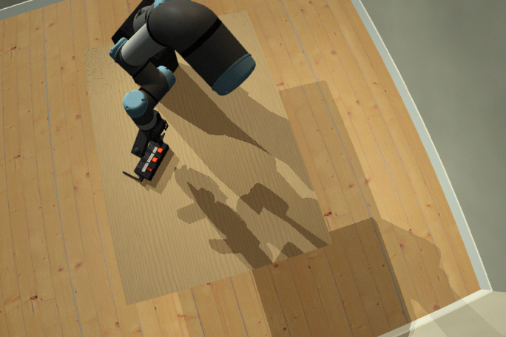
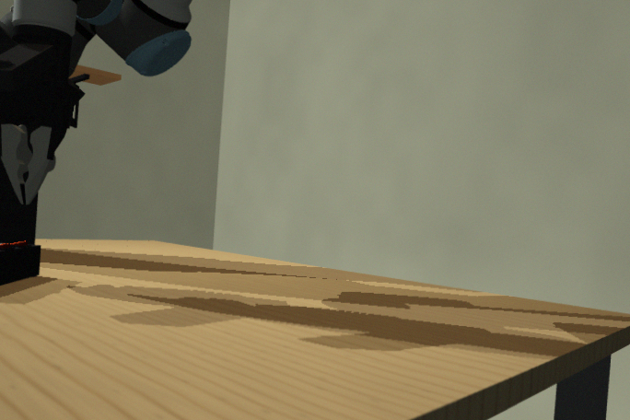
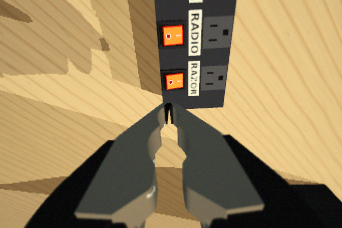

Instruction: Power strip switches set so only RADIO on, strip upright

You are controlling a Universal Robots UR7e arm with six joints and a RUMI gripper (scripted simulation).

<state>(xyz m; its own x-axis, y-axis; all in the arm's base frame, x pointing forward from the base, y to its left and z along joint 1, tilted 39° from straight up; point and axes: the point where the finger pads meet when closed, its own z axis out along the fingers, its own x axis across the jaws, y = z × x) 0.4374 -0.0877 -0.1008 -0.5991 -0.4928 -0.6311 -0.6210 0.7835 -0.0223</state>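
Claw [image 3: 169, 111] above power strip [image 3: 214, 55] end

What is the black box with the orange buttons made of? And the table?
The power strip looks like matte black plastic: flat, no shine, with glowing orange switches that seem to be see-through plastic. The table looks like light wood, since fine grain lines run along its top. Its leg is dark, maybe metal.

The arm [image 1: 190, 35] reaches out from its mount, dark bulky links folding down through blue-capped joints to the wrist [image 1: 136, 103]. The gripper [image 3: 168, 114] hangs nose-down, well above the surface below. Its two pale fingers [image 2: 17, 157] are pressed together at the tips, with nothing caught between them.
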